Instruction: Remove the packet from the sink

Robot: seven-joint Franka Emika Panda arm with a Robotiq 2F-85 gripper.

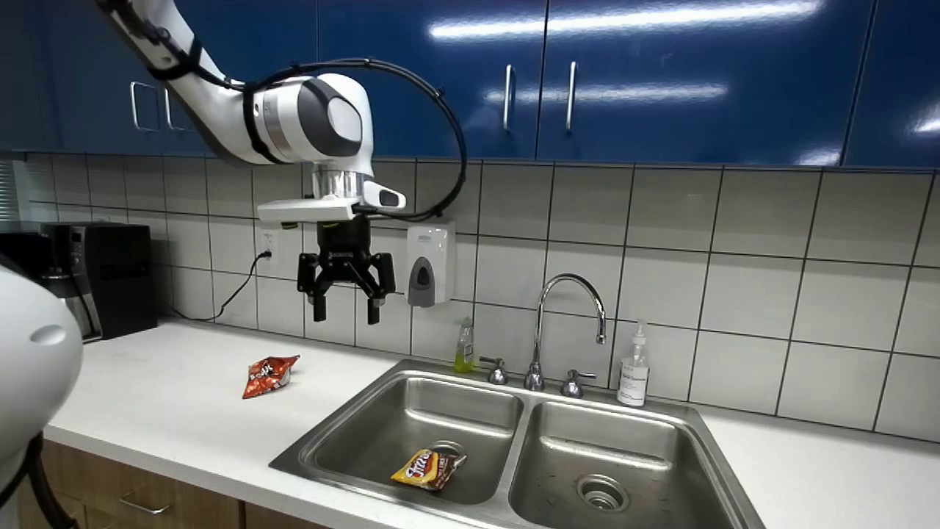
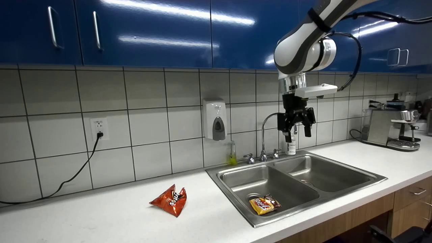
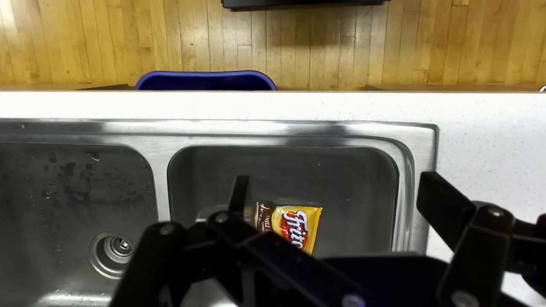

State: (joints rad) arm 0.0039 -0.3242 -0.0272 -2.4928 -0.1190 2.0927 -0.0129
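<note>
Closest in my wrist view is the gripper (image 3: 334,184), its fingers (image 3: 441,202) spread wide apart. Farther down I see the counter (image 3: 490,136), where the red bag (image 1: 269,376) lies in both exterior views. Below that is the packet (image 3: 291,224), in the sink (image 3: 425,151), by the drain (image 1: 449,445) of the basin (image 1: 360,435) nearer the red bag; in my wrist view the gripper partly hides it. Farthest down is the floor (image 3: 315,47).
</note>
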